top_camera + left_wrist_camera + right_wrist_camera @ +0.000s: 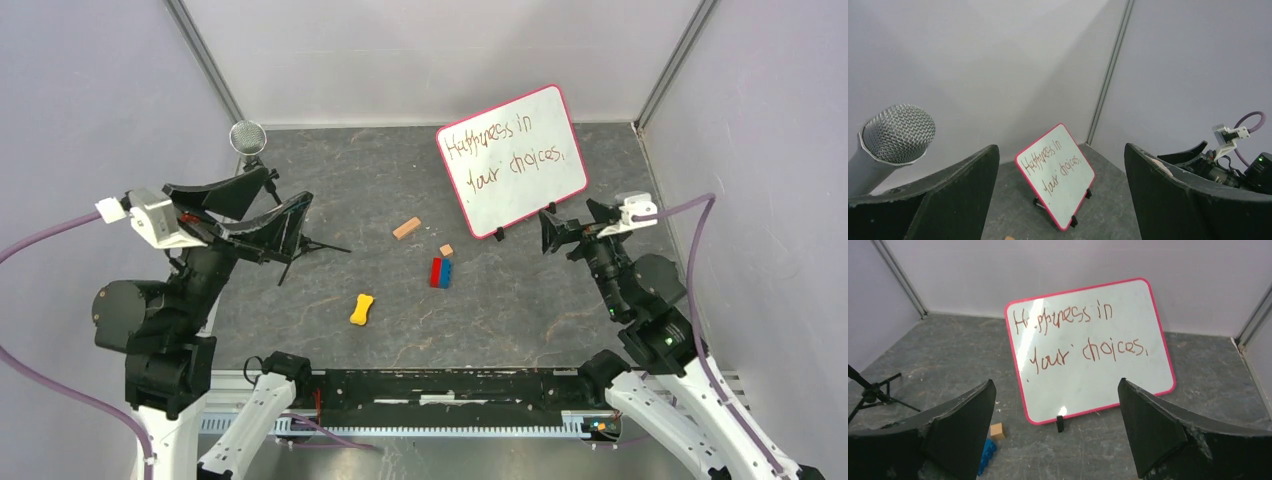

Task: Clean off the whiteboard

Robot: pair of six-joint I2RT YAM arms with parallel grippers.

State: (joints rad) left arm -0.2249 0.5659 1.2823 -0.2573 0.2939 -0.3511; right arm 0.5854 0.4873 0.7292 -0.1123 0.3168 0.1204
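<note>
1. The whiteboard point(512, 160) stands at the far right of the dark table point(400, 330), close to the back wall. It is tilted back on small black feet, and its pink-red frame is whole.
2. Dark reddish handwriting fills the upper half of the board: "Happiness in your choices."
3. The right gripper point(572, 222) is near the board's lower right corner, in front of it and not touching. In the right wrist view the jaws are spread wide with nothing between them, and they frame the board.
4. The left gripper point(288, 187) is raised at the left side, well apart from the board. Its jaws are also wide apart and empty, and they point across the table at the board.
5. A microphone point(248, 137) on a tripod stand point(300, 245) is just beside the left gripper.
6. Loose pieces lie mid-table:
   - an orange-tan bar point(406, 228);
   - a small tan cube point(447, 250);
   - a red block and blue block point(441, 272), touching each other just below the cube;
   - a yellow bone-shaped piece point(362, 309) nearer the arms.
</note>
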